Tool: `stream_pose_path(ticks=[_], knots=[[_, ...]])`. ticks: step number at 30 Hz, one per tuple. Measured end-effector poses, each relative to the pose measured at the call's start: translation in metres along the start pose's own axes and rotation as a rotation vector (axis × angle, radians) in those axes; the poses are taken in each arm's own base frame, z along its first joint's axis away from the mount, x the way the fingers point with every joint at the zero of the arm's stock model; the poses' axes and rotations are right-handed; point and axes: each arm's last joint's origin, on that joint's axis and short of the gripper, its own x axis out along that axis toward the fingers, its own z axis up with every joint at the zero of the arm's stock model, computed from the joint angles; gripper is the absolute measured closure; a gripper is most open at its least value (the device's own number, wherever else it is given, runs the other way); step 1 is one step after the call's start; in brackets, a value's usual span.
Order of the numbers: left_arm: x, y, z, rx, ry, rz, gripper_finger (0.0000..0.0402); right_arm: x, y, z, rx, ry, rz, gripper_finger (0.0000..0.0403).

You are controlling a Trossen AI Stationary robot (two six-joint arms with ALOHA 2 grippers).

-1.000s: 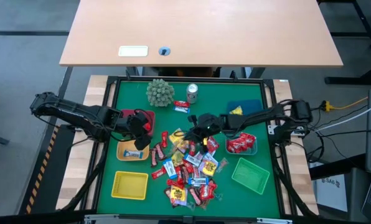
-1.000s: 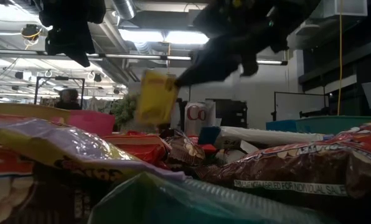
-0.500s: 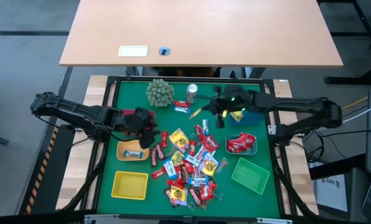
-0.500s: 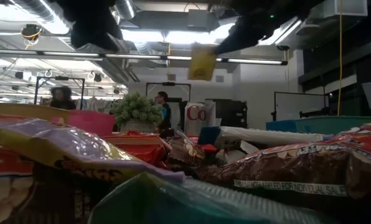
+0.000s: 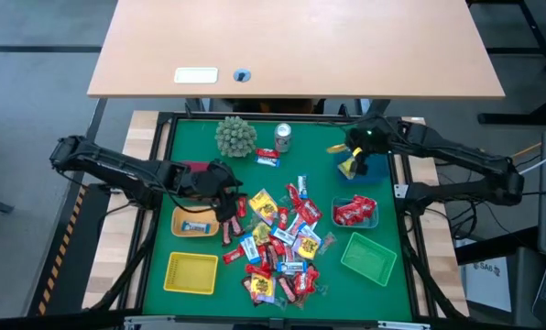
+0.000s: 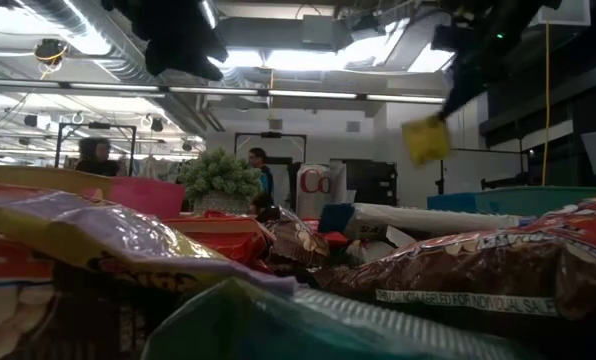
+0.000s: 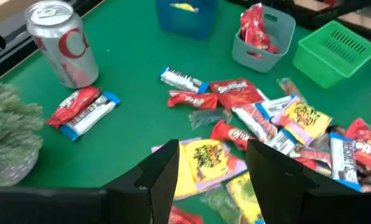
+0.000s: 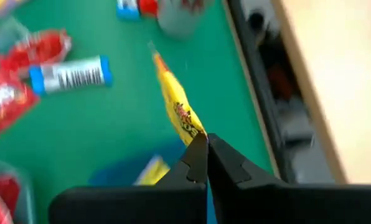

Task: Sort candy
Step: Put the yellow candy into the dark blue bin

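Observation:
The candy pile (image 5: 278, 240) lies mid-table, in red, yellow, blue-white and brown wrappers. My right gripper (image 5: 345, 151) is raised by the blue basket (image 5: 363, 165) and shut on one yellow candy (image 8: 178, 111), which also shows in the low view as the yellow candy (image 6: 425, 140). Another yellow candy (image 8: 149, 171) lies in that basket. My left gripper (image 7: 213, 168) is open above the pile's left edge (image 5: 225, 191), its fingers on either side of a yellow candy (image 7: 201, 160) without touching it. My right gripper pinches the yellow candy by one wrapper end (image 8: 197, 132) between its two fingertips. The candy is lifted clear of the table and hangs from the fingers over the green mat, at the blue basket's edge.
Grey basket (image 5: 355, 213) holds red candies; orange basket (image 5: 195, 223) holds a blue-white one. Also here are a red basket (image 5: 200, 169), yellow basket (image 5: 191, 272), green basket (image 5: 368, 257), silver can (image 5: 282, 137), spiky green ball (image 5: 235, 136) and two stray candies (image 5: 267, 159).
My right gripper has lifted the yellow candy off the pile and carried it up and toward the table's far right, to the blue basket, staying shut on it. My left gripper has moved right from the red basket toward the pile's left edge.

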Motion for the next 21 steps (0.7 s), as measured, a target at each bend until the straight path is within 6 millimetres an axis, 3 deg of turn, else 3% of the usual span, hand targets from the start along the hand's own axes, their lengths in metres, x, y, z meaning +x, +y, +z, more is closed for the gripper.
stream_pose_path(ticks=[7, 21], knots=[[0.018, -0.005, -0.005, 0.015, 0.029, 0.015, 0.0227, 0.000, -0.002, -0.024, 0.071, 0.231, 0.044, 0.0403], [0.038, -0.009, -0.016, -0.021, 0.089, 0.048, 0.0227, -0.001, -0.001, -0.027, 0.072, 0.267, 0.056, 0.0403]])
